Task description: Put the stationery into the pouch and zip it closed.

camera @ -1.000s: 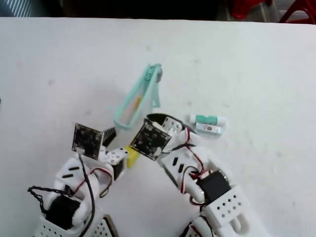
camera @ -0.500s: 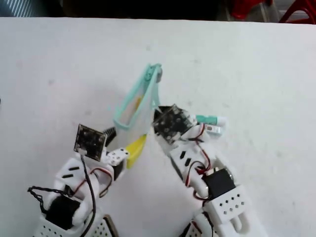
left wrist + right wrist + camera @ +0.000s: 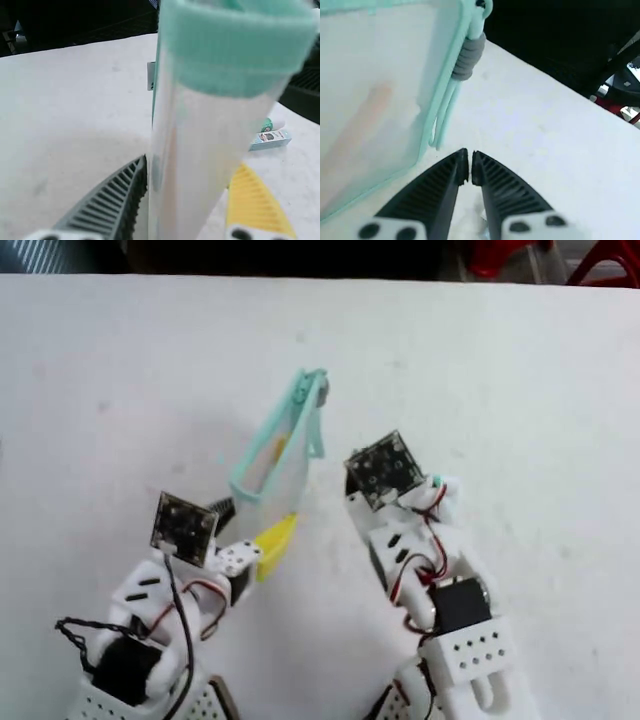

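In the high view the pouch (image 3: 272, 455) is being held on edge by the left gripper (image 3: 252, 523). In the left wrist view its end is being pinched between the fingers (image 3: 252, 205), the stationery (image 3: 270, 139) lying on the desk beyond. In the right wrist view the fingers of the right gripper (image 3: 469, 167) are being pressed together, empty, beside the pouch; spreading is being called for before any pickup.

The translucent pouch (image 3: 272, 455), trimmed in mint green, stands on edge with its mouth gaping upward. Its near end is pinched in the left gripper (image 3: 187, 197). An orange item (image 3: 357, 130) shows faintly inside. A white-ended green tube (image 3: 270, 124) and a small box (image 3: 270, 139) lie together nearby.
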`<state>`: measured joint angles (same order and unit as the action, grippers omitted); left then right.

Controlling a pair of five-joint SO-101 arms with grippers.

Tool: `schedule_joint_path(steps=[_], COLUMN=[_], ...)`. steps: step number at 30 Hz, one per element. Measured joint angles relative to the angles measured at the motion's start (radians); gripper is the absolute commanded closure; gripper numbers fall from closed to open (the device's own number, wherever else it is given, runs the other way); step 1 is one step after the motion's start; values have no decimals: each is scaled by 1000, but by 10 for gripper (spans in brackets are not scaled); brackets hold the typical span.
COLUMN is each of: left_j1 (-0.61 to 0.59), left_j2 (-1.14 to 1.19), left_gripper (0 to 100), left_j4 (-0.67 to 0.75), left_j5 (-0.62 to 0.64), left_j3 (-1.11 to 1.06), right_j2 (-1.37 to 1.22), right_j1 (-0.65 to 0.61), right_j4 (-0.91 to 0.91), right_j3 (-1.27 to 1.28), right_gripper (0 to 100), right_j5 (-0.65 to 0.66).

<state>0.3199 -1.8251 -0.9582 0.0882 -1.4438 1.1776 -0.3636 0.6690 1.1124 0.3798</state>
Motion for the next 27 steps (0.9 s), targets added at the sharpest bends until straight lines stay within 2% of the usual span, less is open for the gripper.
schedule_joint_path(steps=[4,12,18,20,23,24,27], left_j1=[0,0,0,0,0,0,0], left_j2=[0,0,0,0,0,0,0], left_gripper=[731,732,734,735,735,735,735], left_j4=[0,0,0,0,0,0,0], left_j5=[0,0,0,0,0,0,0], left_j3=[0,0,0,0,0,0,-3], right_j2=[0,0,0,0,0,0,2], right_j1=[83,514,758,787,795,795,796], right_j4=[89,98,98,110,212,261,391], right_j3=[-77,-213,-252,-253,-270,-284,-310], right_gripper=[981,981,972,882,656,626,661], right_j5=[26,31,49,54,89,100,155])
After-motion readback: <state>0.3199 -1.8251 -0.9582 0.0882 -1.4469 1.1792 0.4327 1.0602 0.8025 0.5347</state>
